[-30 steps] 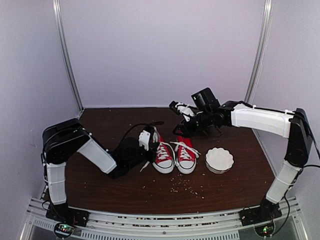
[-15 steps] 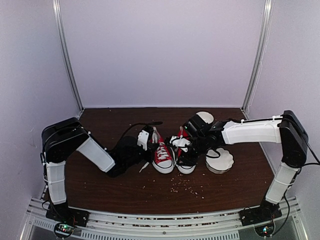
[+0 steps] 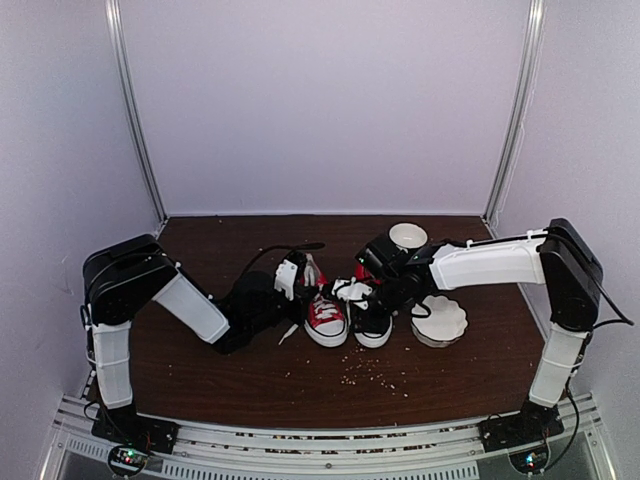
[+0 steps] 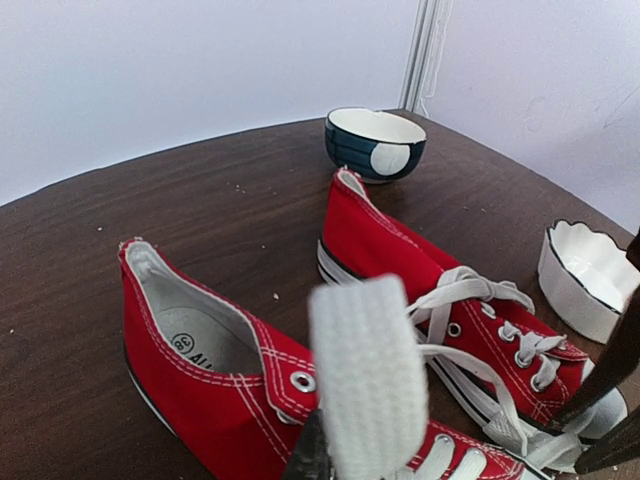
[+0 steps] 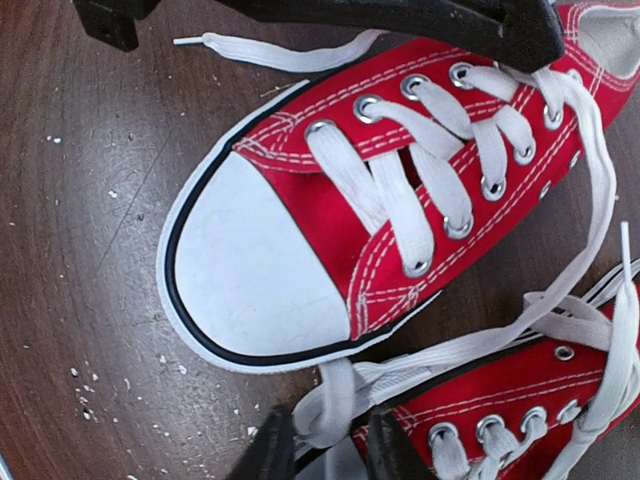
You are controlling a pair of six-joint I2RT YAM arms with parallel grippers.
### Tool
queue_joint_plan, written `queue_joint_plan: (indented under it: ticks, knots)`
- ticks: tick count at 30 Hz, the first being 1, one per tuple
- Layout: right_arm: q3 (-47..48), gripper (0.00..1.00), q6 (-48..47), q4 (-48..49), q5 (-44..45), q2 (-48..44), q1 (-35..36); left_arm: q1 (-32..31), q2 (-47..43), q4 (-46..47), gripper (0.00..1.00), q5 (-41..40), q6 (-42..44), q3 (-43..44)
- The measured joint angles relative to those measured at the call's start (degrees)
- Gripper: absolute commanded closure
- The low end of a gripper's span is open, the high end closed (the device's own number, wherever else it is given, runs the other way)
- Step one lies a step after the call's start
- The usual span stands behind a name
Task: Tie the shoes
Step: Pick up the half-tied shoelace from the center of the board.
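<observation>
Left gripper point(image 4: 318, 460) pinches a lace point(image 4: 368, 375); right gripper point(image 5: 327, 452), narrowly parted, straddles another lace point(image 5: 330, 405).

Shoes point(image 5: 330, 245): matt canvas w/ smooth rubber toes point(image 5: 250, 275) & woven cloth laces point(image 5: 395, 205); wood table point(image 5: 90, 200).

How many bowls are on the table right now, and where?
2. A dark blue bowl stands at the back of the table, behind the red sneakers. A white scalloped bowl sits just right of the right-hand sneaker. Others may be hidden.
</observation>
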Motion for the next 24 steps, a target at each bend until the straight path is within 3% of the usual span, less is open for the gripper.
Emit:
queue_joint_plan:
  ticks: [3, 14, 24]
  knots:
    - [0.0, 1.00, -0.5, -0.7, 0.2, 0.0, 0.3, 0.0, 0.0, 0.0, 1.00, 0.1, 0.0, 0.0]
    - [-0.5, 1.00, 2.2, -0.8, -1.6, -3.6, 0.0, 0.3, 0.0, 0.0, 1.00, 0.4, 0.0, 0.0]
    - [-0.3, 1.00, 16.4, 12.8, -8.9, -8.9, -9.3, 0.3, -0.3, 0.1, 1.00, 0.4, 0.0, -0.6]
